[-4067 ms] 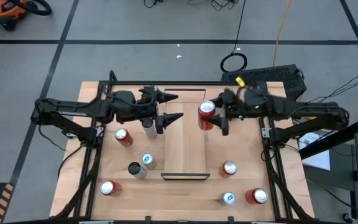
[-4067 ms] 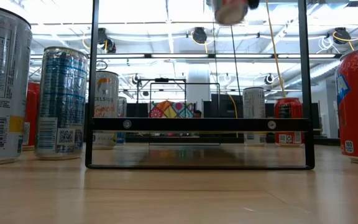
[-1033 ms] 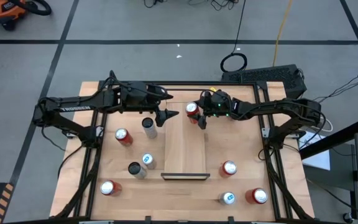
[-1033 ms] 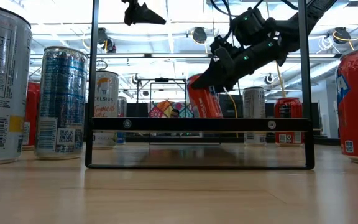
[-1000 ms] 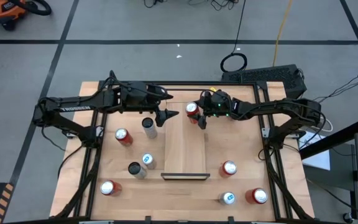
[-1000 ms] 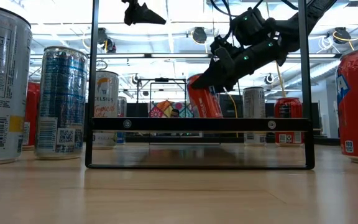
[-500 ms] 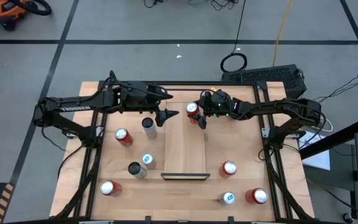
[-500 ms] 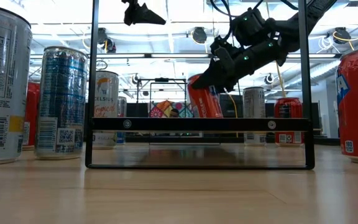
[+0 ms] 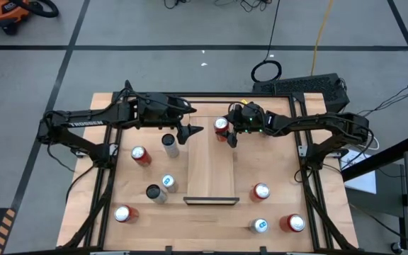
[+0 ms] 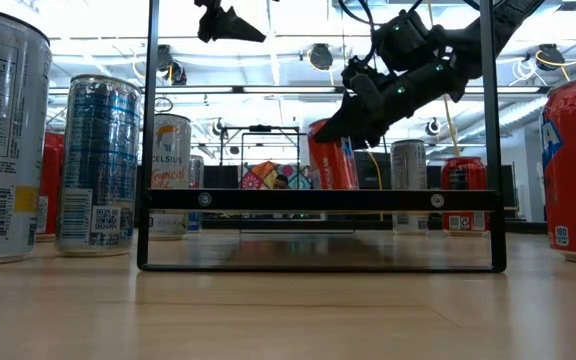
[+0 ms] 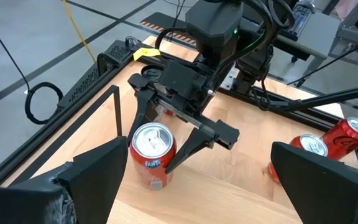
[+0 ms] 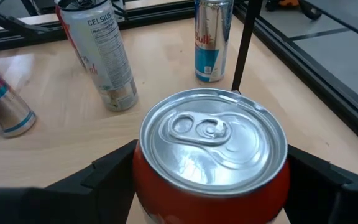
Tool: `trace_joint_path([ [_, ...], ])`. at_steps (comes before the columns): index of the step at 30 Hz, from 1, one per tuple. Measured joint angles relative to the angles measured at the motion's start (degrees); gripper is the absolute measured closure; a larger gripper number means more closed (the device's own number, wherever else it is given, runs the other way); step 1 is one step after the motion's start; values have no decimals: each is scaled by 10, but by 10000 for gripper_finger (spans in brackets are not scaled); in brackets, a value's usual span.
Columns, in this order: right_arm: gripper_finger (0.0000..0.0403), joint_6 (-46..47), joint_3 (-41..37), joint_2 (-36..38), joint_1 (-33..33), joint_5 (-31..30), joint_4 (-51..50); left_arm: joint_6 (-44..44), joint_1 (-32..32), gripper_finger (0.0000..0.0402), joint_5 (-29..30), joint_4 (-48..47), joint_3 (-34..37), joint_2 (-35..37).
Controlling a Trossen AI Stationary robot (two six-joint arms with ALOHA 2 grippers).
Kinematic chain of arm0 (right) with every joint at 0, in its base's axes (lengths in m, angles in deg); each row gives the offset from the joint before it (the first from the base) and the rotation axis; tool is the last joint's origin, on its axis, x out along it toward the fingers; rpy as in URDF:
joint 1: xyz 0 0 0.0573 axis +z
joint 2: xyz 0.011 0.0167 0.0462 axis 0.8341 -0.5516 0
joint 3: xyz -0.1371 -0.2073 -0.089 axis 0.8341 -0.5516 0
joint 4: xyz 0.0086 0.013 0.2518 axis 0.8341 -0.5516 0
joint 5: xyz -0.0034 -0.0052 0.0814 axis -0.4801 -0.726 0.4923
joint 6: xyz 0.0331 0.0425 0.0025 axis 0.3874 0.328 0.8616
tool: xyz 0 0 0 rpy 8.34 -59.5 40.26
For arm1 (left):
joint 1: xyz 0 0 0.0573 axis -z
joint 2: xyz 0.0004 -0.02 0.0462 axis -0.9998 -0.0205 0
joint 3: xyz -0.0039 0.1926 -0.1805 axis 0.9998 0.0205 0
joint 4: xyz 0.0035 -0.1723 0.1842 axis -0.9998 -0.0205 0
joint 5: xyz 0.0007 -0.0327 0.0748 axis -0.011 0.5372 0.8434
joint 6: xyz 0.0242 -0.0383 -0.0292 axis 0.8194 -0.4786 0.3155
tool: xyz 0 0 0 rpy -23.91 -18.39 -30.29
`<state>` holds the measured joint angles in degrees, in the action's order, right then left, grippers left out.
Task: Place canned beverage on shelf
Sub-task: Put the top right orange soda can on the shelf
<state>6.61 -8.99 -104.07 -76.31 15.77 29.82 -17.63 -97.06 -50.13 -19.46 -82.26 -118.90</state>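
Right jaws (image 9: 227, 132) stood spread around the red can (image 9: 221, 125) on the shelf (image 9: 211, 170); left jaws (image 9: 193, 120) gaped empty.

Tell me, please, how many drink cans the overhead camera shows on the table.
9. One red can on the shelf at the right end effector; five cans left of the shelf; three cans right of it. At least one more is hidden under the right arm.

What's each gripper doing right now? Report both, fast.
Left gripper: open, empty, raised beside the shelf.
Right gripper: open around the red can on the shelf's far end.
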Motion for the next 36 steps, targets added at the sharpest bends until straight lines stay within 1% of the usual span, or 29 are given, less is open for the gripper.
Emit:
trace_joint_path([
  [12,96,-8,0,0,0,1,-11,0,0,4,0,0,0,0],
  [20,72,-23,-1,9,0,0,-37,-1,0,4,0,0,0,0],
  [23,69,-25,-1,12,0,0,-37,-1,0,4,0,0,0,0],
  [30,69,-30,18,40,0,-1,-55,-4,0,4,8,-2,0,0],
  [33,69,-31,24,57,0,-5,-80,-4,0,4,8,-2,0,0],
  [36,69,-25,33,80,0,-35,-104,-4,0,4,9,-4,0,0],
])
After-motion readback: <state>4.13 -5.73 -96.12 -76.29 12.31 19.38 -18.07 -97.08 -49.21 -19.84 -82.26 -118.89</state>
